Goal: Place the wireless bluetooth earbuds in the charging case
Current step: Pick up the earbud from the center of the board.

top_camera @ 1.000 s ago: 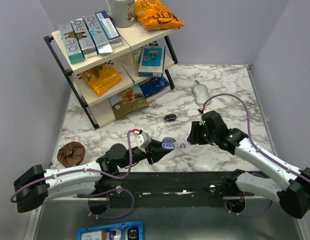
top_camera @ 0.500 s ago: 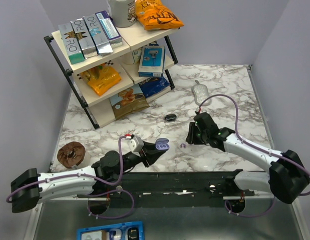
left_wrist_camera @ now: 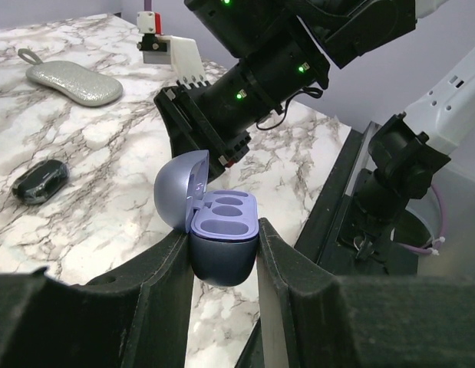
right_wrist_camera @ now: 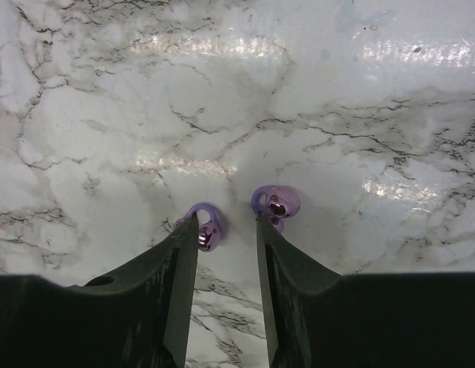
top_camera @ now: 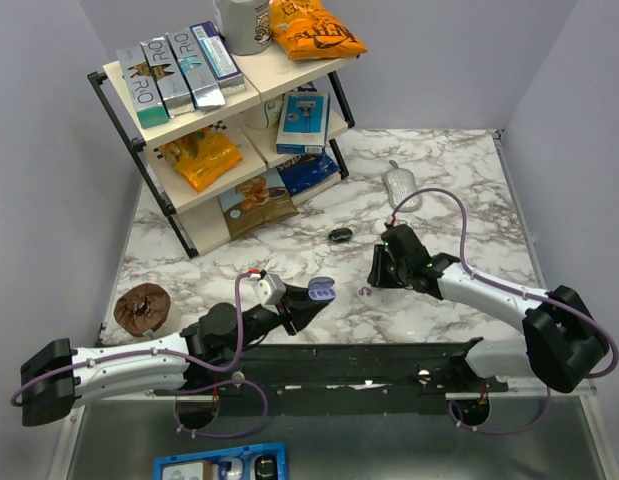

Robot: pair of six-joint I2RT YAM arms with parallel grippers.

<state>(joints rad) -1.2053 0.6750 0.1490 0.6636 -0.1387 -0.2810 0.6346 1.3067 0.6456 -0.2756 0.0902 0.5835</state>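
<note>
The right gripper, jaws apart, hovers over the purple earbuds, one just ahead of each fingertip, while the left gripper clamps the open case nearby.

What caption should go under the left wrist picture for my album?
Left gripper holds the open blue charging case, nothing inside it yet.

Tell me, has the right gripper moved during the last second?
Yes. The right gripper has shifted left, closer to the black oval object.
</note>
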